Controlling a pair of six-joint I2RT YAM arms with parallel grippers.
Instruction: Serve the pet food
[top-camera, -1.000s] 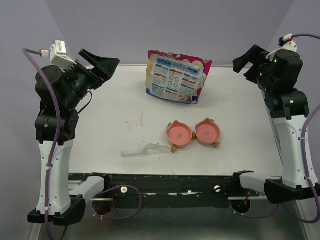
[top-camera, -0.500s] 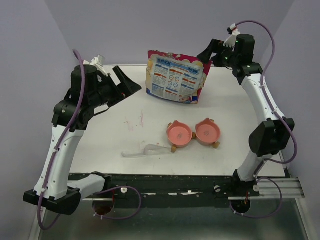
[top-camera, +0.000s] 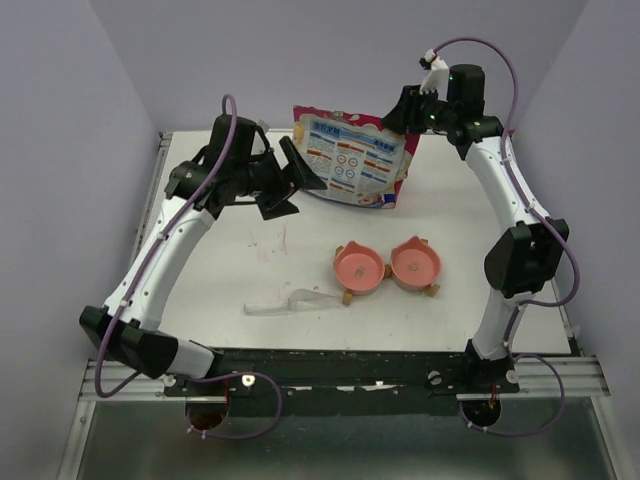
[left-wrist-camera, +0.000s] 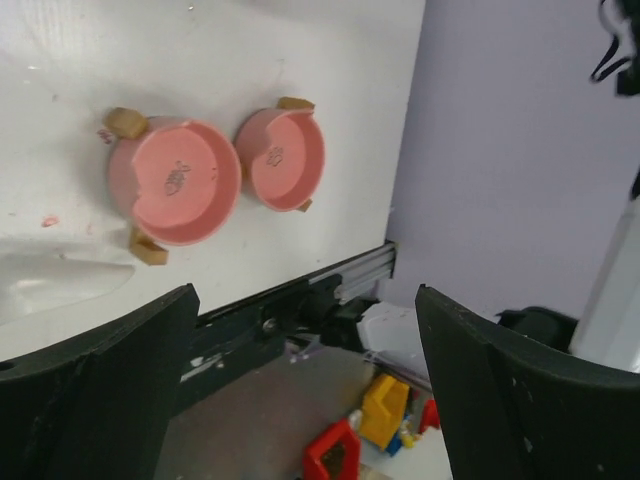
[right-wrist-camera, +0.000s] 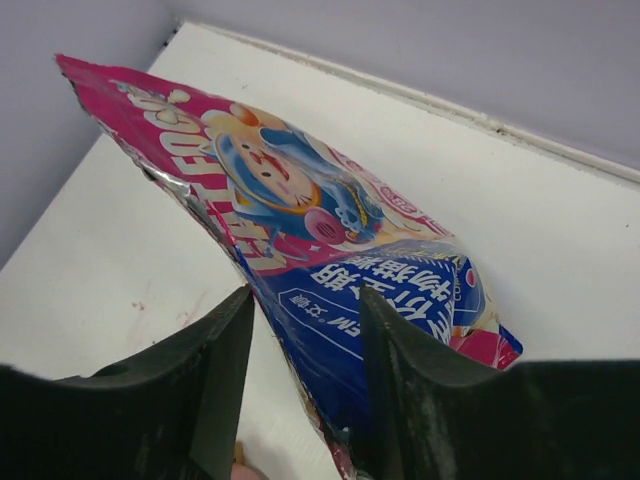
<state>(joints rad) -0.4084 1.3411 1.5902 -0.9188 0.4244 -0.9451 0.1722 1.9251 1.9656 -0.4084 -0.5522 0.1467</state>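
No pet food shows in any view. The printed bag (top-camera: 350, 160) stands at the back of the table, and in the right wrist view the bag (right-wrist-camera: 330, 220) fills the middle. My right gripper (top-camera: 398, 112) is at the bag's top right corner. There my right gripper (right-wrist-camera: 305, 385) straddles the bag's edge with its jaws half narrowed; a sliver of table still shows between one finger and the bag. My left gripper (top-camera: 300, 185) hangs wide open just left of the bag, holding nothing. In its own view the left gripper (left-wrist-camera: 305, 390) frames the table's front edge.
Twin pink bowls (top-camera: 386, 266) sit right of centre, seen again as the bowls (left-wrist-camera: 215, 175) from the left wrist. A clear plastic scoop (top-camera: 290, 300) lies near the front edge, left of the bowls. Purple walls stand behind and beside the table. Coloured toys (left-wrist-camera: 385, 415) lie below the table.
Both arms swung in from the table's sides to the bag. The right jaws came over the bag's top corner and narrowed around it. The left jaws stayed wide.
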